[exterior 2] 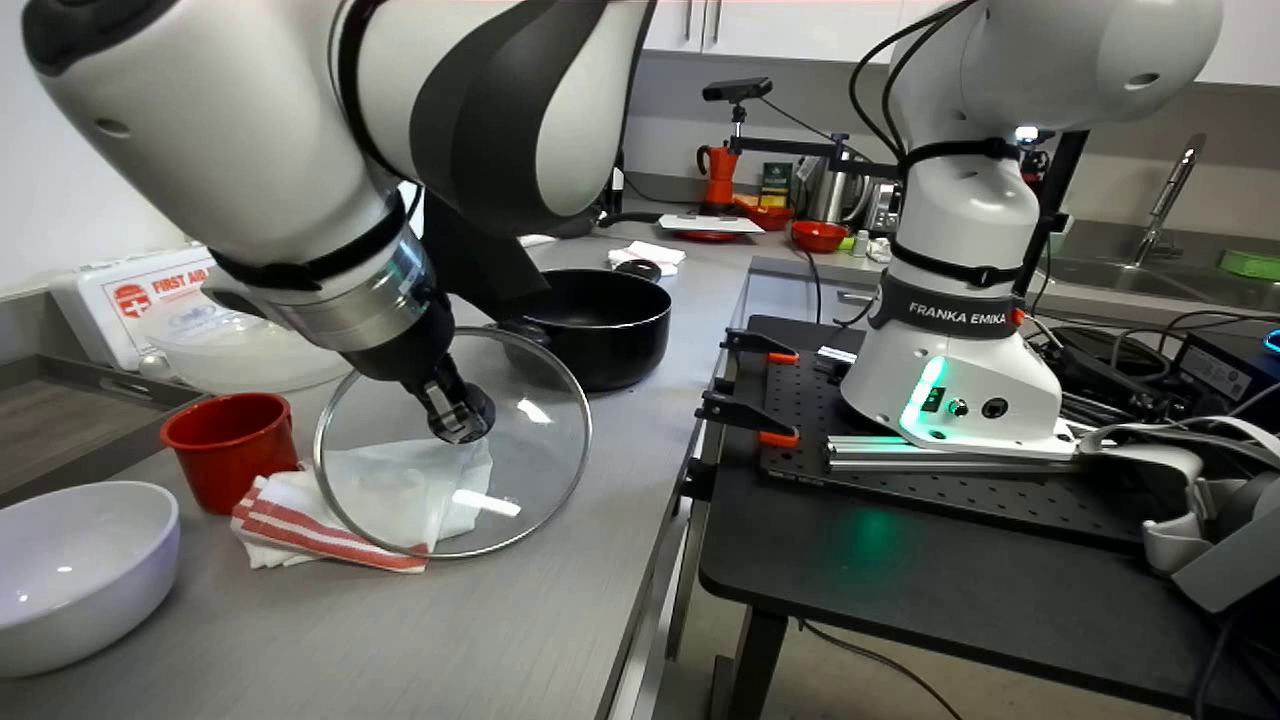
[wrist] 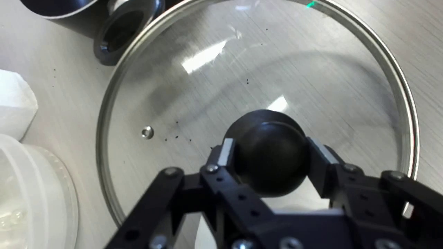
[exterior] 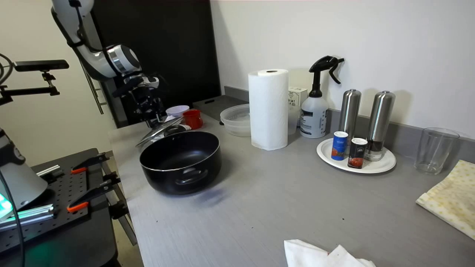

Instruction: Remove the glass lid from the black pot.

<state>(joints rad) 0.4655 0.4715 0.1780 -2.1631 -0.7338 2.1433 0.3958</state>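
The glass lid (exterior: 160, 129) is off the black pot (exterior: 159, 181), beside it and tilted, in both exterior views (exterior 2: 530, 460). The pot stands uncovered on the counter and also shows in an exterior view (exterior 2: 622, 345). In the wrist view the lid (wrist: 207, 100) fills the middle, and the pot's wall and handle (wrist: 78, 26) show at the top left, close to the lid's rim. My gripper (wrist: 271, 155) is shut on the lid's black knob, with a finger on each side. It also shows in both exterior views (exterior: 153, 120) (exterior 2: 455, 412). Whether the lid's lower rim touches anything below is unclear.
A red mug (exterior 2: 230, 450), a white bowl (exterior 2: 90, 580) and a red-striped towel (exterior 2: 300, 525) lie around the lid. Plastic containers (exterior: 235, 120) and a paper towel roll (exterior: 268, 111) stand behind the pot. A plate (exterior: 326, 157) with shakers stands farther along the counter.
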